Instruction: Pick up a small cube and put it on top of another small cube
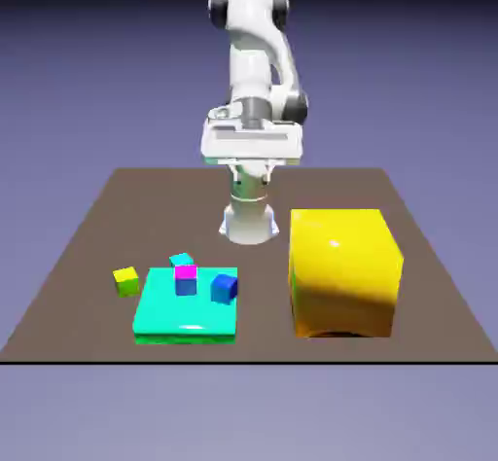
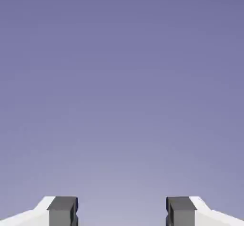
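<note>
The small cube [image 1: 125, 280], tiny and yellow-green, rests on the brown table at the exterior view's left, just left of a flat turquoise slab [image 1: 185, 318]. Other small cubes are near it: a magenta-topped one [image 1: 185, 278] and a blue one [image 1: 225, 288] on the slab, and a cyan one [image 1: 181, 260] at the slab's far edge. My gripper [image 1: 251, 148] hangs high above the table's far side, well away from all cubes. In the hand view the gripper [image 2: 122, 213] is open, its grey fingertips [image 2: 62, 210] wide apart with only the blue-violet backdrop between them.
A big yellow block [image 1: 344, 271] stands on the table at the exterior view's right, far taller than the cubes. The robot's base [image 1: 248, 221] stands behind the gap between the slab and the block.
</note>
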`<action>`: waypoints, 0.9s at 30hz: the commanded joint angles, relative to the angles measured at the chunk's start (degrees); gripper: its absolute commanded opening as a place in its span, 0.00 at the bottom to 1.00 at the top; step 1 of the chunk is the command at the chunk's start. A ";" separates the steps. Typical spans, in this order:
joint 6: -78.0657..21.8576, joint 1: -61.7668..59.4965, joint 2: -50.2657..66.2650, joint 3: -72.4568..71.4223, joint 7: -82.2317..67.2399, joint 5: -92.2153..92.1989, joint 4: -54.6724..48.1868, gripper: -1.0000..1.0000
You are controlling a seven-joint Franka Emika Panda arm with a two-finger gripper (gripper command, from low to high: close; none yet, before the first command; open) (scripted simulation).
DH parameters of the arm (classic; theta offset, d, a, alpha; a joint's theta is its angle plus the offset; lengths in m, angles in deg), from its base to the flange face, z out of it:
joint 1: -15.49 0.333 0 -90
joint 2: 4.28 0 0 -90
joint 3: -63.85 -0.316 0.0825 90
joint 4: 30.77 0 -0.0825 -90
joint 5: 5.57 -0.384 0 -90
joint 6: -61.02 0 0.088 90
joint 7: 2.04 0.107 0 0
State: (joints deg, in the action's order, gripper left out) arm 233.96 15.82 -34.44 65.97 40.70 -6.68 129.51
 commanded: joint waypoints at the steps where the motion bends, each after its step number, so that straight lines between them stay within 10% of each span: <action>1: -0.88 -0.29 2.08 1.76 0.23 -0.92 -0.60 0.50; 21: -18.05 -6.01 42.67 36.22 4.77 -18.89 -12.28 0.50; 27: -12.78 -14.08 50.80 25.84 -3.36 -29.75 -14.57 0.50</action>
State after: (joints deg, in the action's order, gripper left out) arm 221.19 1.74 16.36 91.82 37.34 -36.43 114.93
